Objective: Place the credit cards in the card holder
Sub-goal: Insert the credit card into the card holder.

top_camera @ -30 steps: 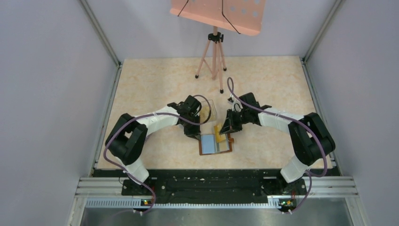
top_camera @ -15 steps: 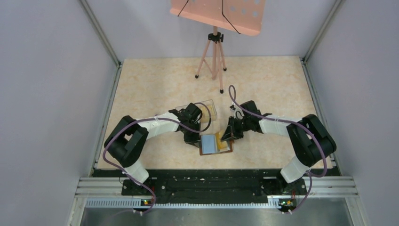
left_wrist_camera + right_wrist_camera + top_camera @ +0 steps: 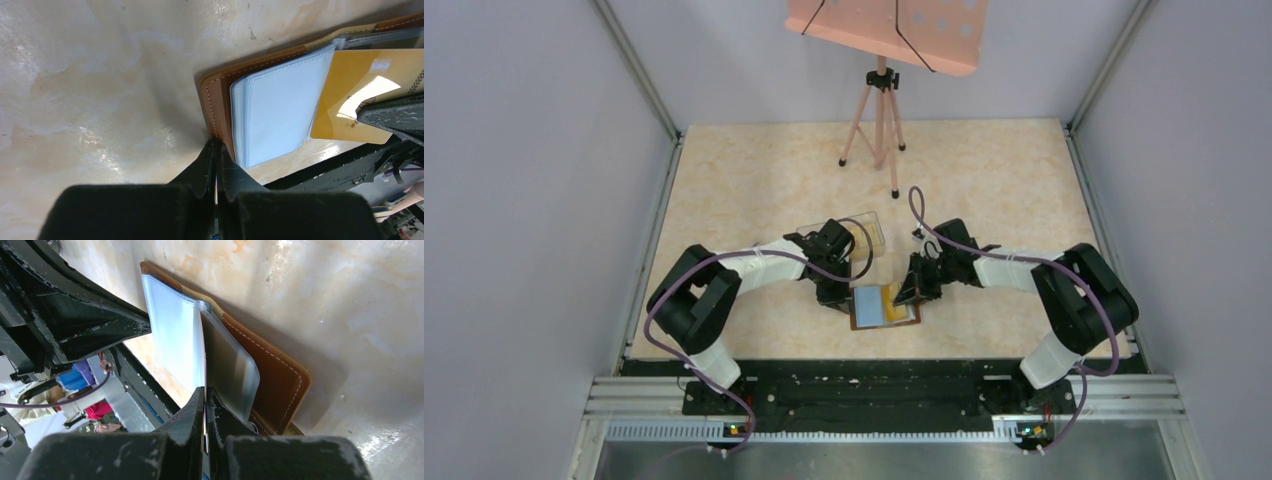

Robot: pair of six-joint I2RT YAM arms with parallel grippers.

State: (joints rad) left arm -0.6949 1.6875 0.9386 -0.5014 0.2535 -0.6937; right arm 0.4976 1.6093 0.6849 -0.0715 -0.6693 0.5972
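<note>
Brown leather wallet (image 3: pixel 218 92) lies open and flat on the marbled table (image 3: pixel 754 180), near the front edge and between the two arms. Its left half carries a pale blue card (image 3: pixel 280 107) in clear pockets.

An orange-yellow card (image 3: pixel 350 90) lies over the wallet's right half, just beside the pale blue one. One long edge overlaps the clear pockets; how far it has entered a pocket cannot be told.

Left gripper (image 3: pixel 216 146) is low at the wallet's left side. Its jaws are closed together and the tips touch the stitched leather edge. Whether any leather is pinched between them cannot be told.

Right gripper (image 3: pixel 205 392) is low over the wallet's right side, jaws drawn narrow and pinching the orange-yellow card. Its own camera sees the card edge-on, standing between the pale blue pocket and a clear sleeve. The left wrist view shows one dark finger lying across the card's face.

Behind the left gripper, a clear plastic box (image 3: pixel 874 232) sits on the table, apart from the wallet. A pink tripod (image 3: pixel 881 110) stands at the far side, with a pink board (image 3: pixel 884 25) on top.
</note>
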